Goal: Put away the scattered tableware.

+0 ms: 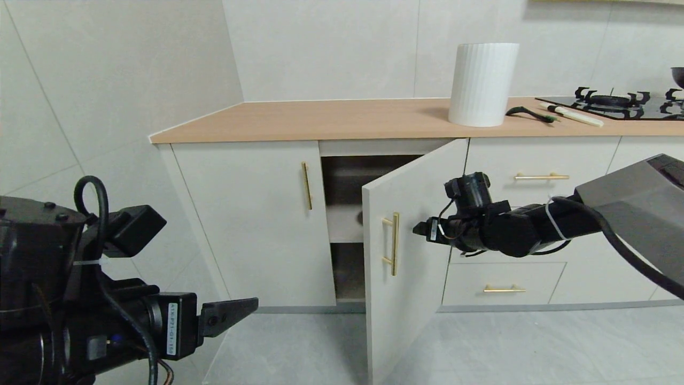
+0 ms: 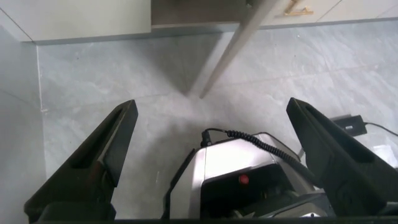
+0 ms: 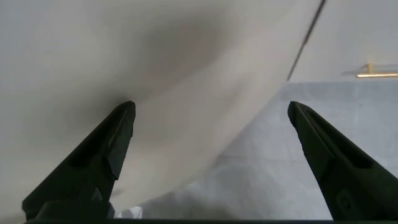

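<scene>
On the wooden countertop stands a tall white ribbed container. Beside it lie a dark-handled utensil and a pale-handled one. Below, a white cabinet door with a gold handle stands swung open, showing a dark shelf space. My right gripper is open and empty, right up against the door's outer face beside the handle. Low at the left, my left gripper is open and empty over the floor.
A gas hob occupies the counter's right end. Drawers with gold handles sit to the right of the open door, and a shut door is to its left. A grey tiled floor spreads in front, with the open door's lower edge standing over it.
</scene>
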Tool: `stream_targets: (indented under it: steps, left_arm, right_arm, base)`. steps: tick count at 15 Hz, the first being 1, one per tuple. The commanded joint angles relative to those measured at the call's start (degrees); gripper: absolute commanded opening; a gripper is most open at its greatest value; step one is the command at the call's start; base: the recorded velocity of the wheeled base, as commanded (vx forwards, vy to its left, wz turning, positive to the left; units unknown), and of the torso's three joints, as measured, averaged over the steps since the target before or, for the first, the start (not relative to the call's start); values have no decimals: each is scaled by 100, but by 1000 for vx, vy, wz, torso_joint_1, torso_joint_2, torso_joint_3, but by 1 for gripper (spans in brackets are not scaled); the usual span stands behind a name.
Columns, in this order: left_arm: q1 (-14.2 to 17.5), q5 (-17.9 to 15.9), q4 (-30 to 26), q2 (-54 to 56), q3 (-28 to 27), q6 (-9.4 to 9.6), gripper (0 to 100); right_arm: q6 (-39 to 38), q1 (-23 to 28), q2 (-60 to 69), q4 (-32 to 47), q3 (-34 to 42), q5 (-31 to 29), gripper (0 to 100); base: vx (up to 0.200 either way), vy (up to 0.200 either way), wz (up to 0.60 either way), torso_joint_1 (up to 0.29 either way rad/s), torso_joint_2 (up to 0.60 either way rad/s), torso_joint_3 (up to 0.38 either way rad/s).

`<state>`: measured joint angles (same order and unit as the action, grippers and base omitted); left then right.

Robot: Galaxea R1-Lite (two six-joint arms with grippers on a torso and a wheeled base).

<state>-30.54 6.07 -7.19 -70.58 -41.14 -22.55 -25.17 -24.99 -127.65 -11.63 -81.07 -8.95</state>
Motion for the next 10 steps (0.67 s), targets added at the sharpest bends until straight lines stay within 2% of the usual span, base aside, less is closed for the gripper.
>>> stream_targets:
  steps: [1,5,10]
  left_arm:
    - [4,-1,-1,-34,1,-4,100]
    - [4,-9,-1,-87,19,-4,100]
    - [4,-18,-1,-105,10,-4,100]
  right_arm:
    - [-93,-15,-129,-111,-14,7,100]
    - [-374,-23,-252,-595,-23,113,100]
    - [-814,-67,-489,-674,-383,104,100]
  base:
    - [0,0,0,0,0,0]
    - [0,0,0,0,0,0]
    - [200,0,0,0,1,1]
